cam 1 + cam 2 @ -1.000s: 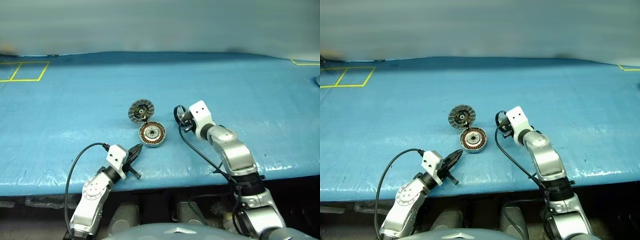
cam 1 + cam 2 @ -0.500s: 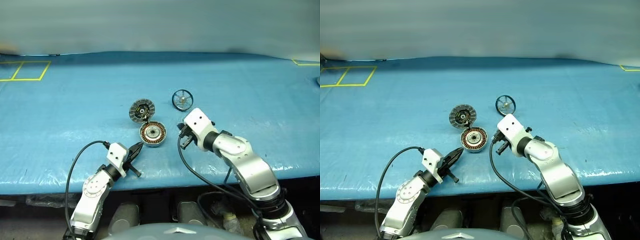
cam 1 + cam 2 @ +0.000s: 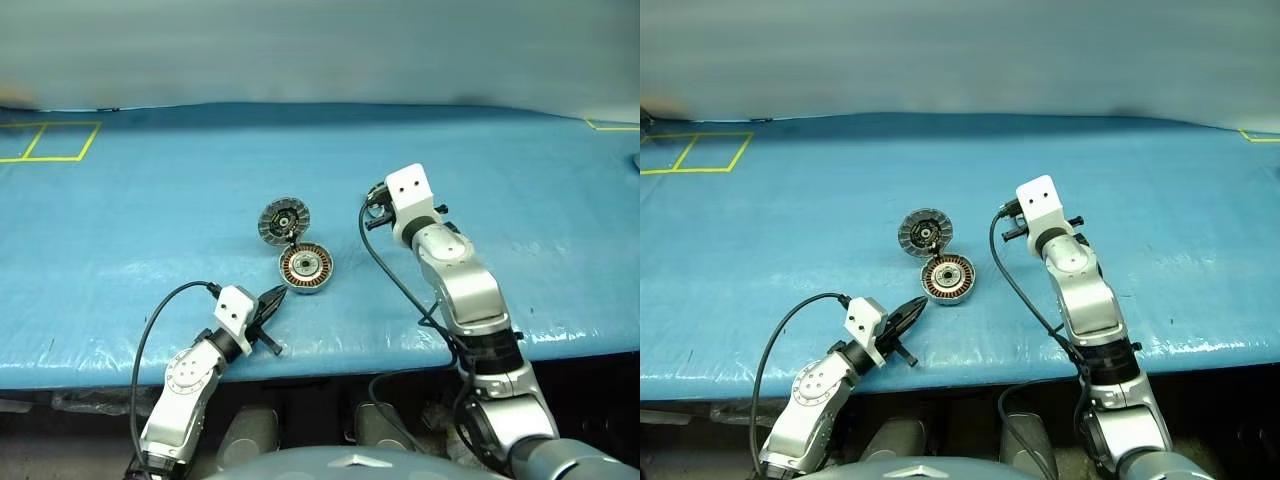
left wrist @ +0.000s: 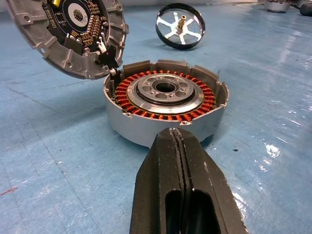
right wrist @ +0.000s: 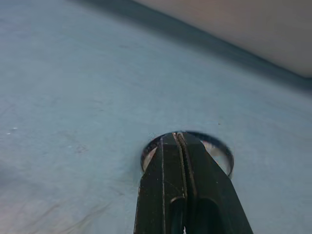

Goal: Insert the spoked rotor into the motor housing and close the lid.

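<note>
The motor housing (image 3: pixel 305 268) lies open on the blue table, its copper windings (image 4: pixel 165 109) showing. The lid (image 3: pixel 283 220) leans tilted at the housing's far rim, with its ribbed inner face (image 4: pixel 63 34) toward me. The spoked rotor (image 4: pixel 179 31) stands tilted on the table beyond and to the right of the housing. My right gripper (image 5: pixel 178 135) is shut with nothing between its fingers, and the rotor's black ring (image 5: pixel 220 148) shows just past its tips. My left gripper (image 3: pixel 275 295) is shut and empty, just in front of the housing, its tips (image 4: pixel 175 132) a short gap from the housing's wall.
Blue sheeting (image 3: pixel 150 230) covers the table, whose front edge (image 3: pixel 330 362) runs close to my left hand. Yellow tape squares (image 3: pixel 45 140) mark the far left and a yellow corner (image 3: pixel 610 125) the far right. A black cable (image 3: pixel 150 330) loops from the left wrist.
My right hand let go of the rotor and drew back, then swung forward and up to the rotor. The left arm, housing and lid have not moved.
</note>
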Robot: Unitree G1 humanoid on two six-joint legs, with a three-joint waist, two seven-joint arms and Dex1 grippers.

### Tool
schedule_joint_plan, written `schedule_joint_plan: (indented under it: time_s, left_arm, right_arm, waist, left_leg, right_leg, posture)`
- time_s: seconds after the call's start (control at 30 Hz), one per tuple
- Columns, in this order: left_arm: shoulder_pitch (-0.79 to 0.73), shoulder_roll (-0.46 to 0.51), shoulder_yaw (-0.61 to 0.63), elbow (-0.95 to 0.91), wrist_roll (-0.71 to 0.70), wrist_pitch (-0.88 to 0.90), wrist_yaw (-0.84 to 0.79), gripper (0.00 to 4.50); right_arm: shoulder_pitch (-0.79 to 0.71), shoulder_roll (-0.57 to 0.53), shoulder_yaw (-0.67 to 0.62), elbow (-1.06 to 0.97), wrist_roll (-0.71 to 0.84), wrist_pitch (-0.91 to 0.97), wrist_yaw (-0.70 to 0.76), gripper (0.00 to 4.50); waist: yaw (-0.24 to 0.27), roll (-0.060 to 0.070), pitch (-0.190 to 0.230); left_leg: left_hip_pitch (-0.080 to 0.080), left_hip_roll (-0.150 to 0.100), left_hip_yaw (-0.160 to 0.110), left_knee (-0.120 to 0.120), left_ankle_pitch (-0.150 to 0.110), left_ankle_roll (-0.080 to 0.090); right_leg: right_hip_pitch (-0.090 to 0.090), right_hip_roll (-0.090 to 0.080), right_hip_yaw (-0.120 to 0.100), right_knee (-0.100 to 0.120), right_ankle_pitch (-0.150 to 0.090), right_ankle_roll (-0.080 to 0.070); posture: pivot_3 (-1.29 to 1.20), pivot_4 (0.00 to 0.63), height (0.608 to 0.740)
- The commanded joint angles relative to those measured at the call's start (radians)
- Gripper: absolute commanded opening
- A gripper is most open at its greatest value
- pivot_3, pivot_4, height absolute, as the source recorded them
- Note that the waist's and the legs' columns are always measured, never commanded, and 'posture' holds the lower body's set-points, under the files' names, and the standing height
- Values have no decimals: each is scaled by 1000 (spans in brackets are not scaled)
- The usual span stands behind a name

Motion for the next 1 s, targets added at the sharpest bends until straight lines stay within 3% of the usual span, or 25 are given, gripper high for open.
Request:
schedule_joint_plan:
  time_s: [0.03, 0.27, 0.4, 0.6, 1.0]
  left_arm:
    - [-8, -2, -1, -8, 6, -18, 1, 0]
    - [5, -4, 7, -23, 11, -15, 21, 0]
    - [12, -3, 8, -28, 9, -16, 30, 0]
    - [15, -1, 5, -29, 8, -17, 31, 0]
    - [10, -6, -3, -20, 6, -15, 24, 0]
  right_arm:
    - [-88, 11, -18, 226, -20, -186, -30, 31]
    - [-194, 26, -16, 577, -21, -288, -8, 31]
    - [-197, 30, -23, 614, -13, -260, 4, 31]
    - [-127, 48, -39, 463, 30, -95, 54, 31]
    - [130, 82, 19, -164, 136, 341, 151, 31]
  waist:
    - [-3, 0, 0]
    - [-2, 0, 0]
    - [-1, 0, 0]
    - [-1, 1, 0]
    - [-1, 2, -1]
  left_leg:
    - [0, 0, 1, 0, 0, 0]
    - [0, 1, 3, -1, -1, 2]
    - [0, 1, 3, -1, -3, 5]
    - [0, 2, 3, -1, -3, 5]
    - [1, 2, 3, 0, -3, 6]
  right_leg:
    - [0, 0, 0, 0, 0, 0]
    - [-1, -1, 4, 0, 0, 0]
    - [-1, -1, 6, 0, 0, 0]
    - [-1, -2, 7, 0, 0, 0]
    - [0, -2, 6, 1, 0, 0]
  posture:
    - [0, 150, 740]
    - [0, 150, 740]
    - [0, 150, 740]
    - [0, 150, 740]
    - [0, 150, 740]
